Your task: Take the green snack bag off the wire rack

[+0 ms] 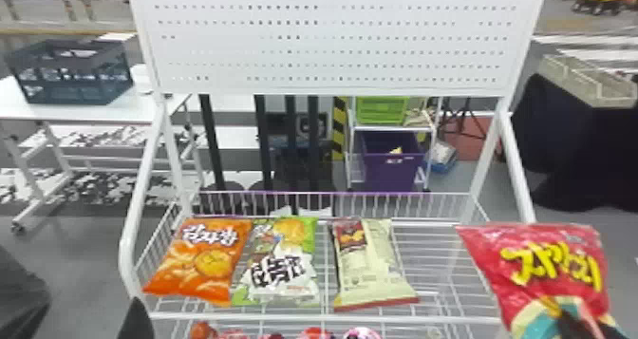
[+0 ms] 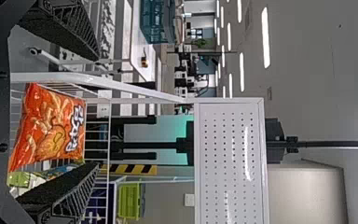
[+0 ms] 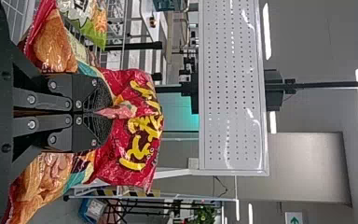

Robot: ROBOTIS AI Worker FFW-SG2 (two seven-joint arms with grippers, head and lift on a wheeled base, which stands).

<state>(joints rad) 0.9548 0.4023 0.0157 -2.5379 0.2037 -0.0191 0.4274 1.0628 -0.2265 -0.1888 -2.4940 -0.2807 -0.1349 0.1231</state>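
Over to the head view: spotting the green snack bag (image 1: 285, 264) lying on the wire rack (image 1: 332, 318), close beside an orange bag (image 1: 204, 262) on the left and apart from a cream bag (image 1: 375, 262) on the right. Seeing a red bag (image 1: 550, 262) too, looming at the rack's right side behind the right gripper (image 1: 577, 326). Catching a dark tip of the left gripper (image 1: 135, 321) at near left, cut off. Glimpsing packets (image 1: 315, 334) below, also cut off.

Now the left wrist view: looking past wide-spread fingers (image 2: 60, 30), with the green snack bag partly hidden behind one.

Now the right wrist view: clamping tight on the red bag, and behind it making out the green snack bag, partly covered and cut off. Noting a perforated panel (image 3: 230, 93) above the rack's far side.
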